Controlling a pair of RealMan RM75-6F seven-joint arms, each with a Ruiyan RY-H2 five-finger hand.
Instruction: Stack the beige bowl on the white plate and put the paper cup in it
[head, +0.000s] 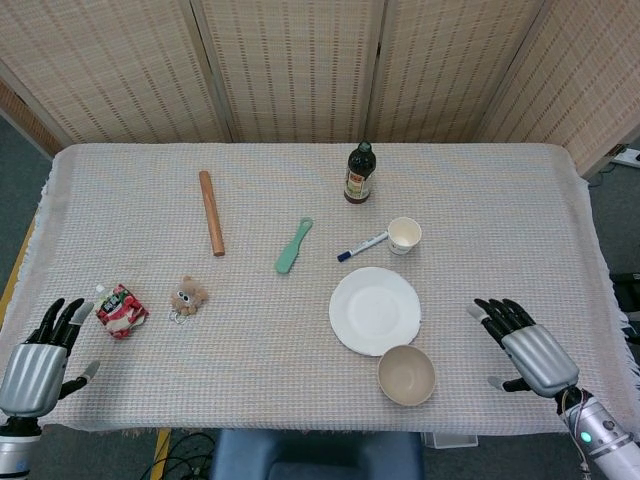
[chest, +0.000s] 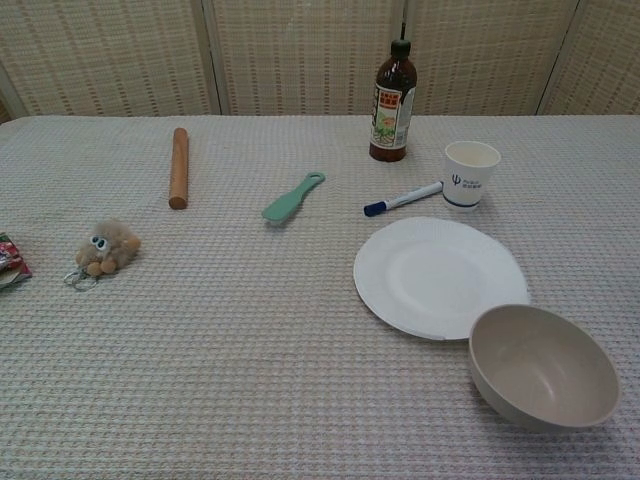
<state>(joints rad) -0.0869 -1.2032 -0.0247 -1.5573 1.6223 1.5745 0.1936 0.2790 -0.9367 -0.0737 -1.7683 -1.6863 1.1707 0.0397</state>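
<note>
A: We see open cloth between right hand (head: 524, 350) and beige bowl (head: 406, 375).
B: Bowl touches the white plate (head: 375, 310); paper cup (head: 404, 235) sits beyond it, marker (head: 362, 246) just beside, bottle (head: 360, 174) behind.

You have one bowl (head: 406, 374), at about 5 o'clock from the table's middle, and one plate (head: 374, 310) just beyond it. You have one paper cup (head: 404, 235), at 1 o'clock from the plate, with one marker (head: 361, 246) beside it. You have one bottle (head: 360, 173), at 12 o'clock. You have one rolling pin (head: 210, 212) and one green spatula (head: 293, 246). Toward 8 o'clock you have one small plush toy (head: 187, 295) and one red packet (head: 120, 310). You have two hands showing: left hand (head: 38, 362) and right hand (head: 526, 345).
</note>
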